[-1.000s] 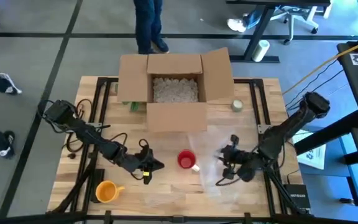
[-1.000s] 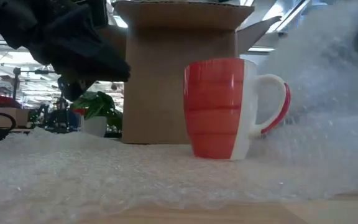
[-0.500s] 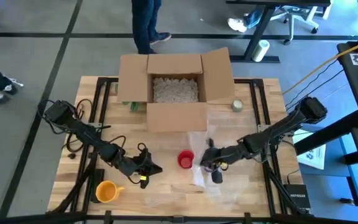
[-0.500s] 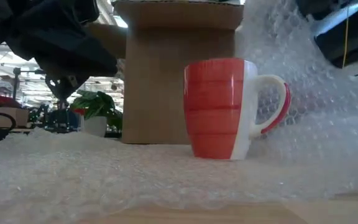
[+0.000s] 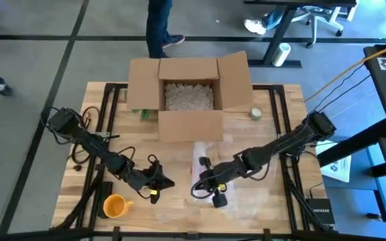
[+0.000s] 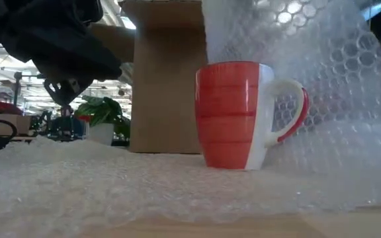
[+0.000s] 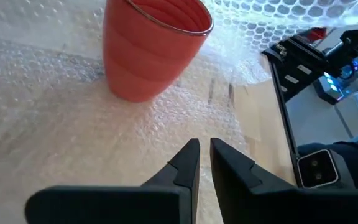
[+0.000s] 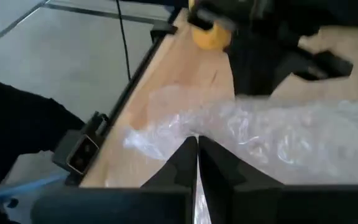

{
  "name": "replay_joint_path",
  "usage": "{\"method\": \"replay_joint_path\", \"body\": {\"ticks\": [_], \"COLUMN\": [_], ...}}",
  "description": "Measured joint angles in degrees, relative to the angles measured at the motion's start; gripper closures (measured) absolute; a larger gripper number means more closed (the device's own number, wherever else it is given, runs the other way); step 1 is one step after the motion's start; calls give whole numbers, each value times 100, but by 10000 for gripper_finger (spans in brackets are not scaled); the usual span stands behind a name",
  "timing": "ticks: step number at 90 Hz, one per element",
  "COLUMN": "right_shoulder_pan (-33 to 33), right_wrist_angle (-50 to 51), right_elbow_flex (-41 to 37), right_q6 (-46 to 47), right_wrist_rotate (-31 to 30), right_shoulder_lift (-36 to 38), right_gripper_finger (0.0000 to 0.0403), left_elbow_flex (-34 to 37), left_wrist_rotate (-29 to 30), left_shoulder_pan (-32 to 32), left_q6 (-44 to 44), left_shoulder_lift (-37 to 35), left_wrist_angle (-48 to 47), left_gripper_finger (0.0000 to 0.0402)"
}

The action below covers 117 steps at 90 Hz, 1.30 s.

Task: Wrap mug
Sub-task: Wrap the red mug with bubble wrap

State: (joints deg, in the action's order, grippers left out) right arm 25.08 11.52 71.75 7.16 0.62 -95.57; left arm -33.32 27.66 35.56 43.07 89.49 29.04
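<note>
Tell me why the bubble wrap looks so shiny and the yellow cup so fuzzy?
In the low view, ceiling lights glint off the lifted bubble wrap behind the red mug. In the right wrist view, the yellow cup sits far off, out of focus.

left arm: we see a thin black arm made of round joints and straight tubes.
left cables: black wires loop beside this arm.
left gripper: we see two flat black fingers that get narrow at the tips. A wide black bar sits behind them.
left mark: we see a small yellow spot near this gripper in the high view.
right arm: it is black too, with a round fat joint at the far end.
right gripper: two black fingers with pointed tips, and a wide black bar behind them.
</note>
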Motion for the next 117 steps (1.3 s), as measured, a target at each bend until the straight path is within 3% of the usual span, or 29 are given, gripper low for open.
{"method": "replay_joint_path", "body": {"ticks": [15,27,40,54,62,76,94,117], "right_shoulder_pan": [-1,4,4,1,-57,-289,-574,-603], "right_wrist_angle": [211,658,1130,1910,2099,1987,2030,3622], "right_elbow_flex": [397,544,605,604,597,599,644,2128], "right_q6": [4,39,310,486,487,489,528,230], "right_wrist_rotate": [783,948,837,-366,-688,-700,-261,-127], "right_shoulder_lift": [4,4,4,4,4,4,-321,-1446], "right_gripper_finger": [402,402,402,402,402,402,402,403], "left_elbow_flex": [0,-2,-2,-2,-1,-2,0,-2], "left_wrist_rotate": [3,3,3,6,157,581,626,626], "left_shoulder_pan": [74,153,242,298,314,299,166,120], "left_q6": [0,9,32,30,-1,-99,-83,211], "left_shoulder_lift": [0,0,0,0,0,0,0,0], "left_wrist_angle": [-2,0,-1,-9,-14,-17,-263,-744], "left_gripper_finger": [381,381,381,381,381,381,381,381]}}
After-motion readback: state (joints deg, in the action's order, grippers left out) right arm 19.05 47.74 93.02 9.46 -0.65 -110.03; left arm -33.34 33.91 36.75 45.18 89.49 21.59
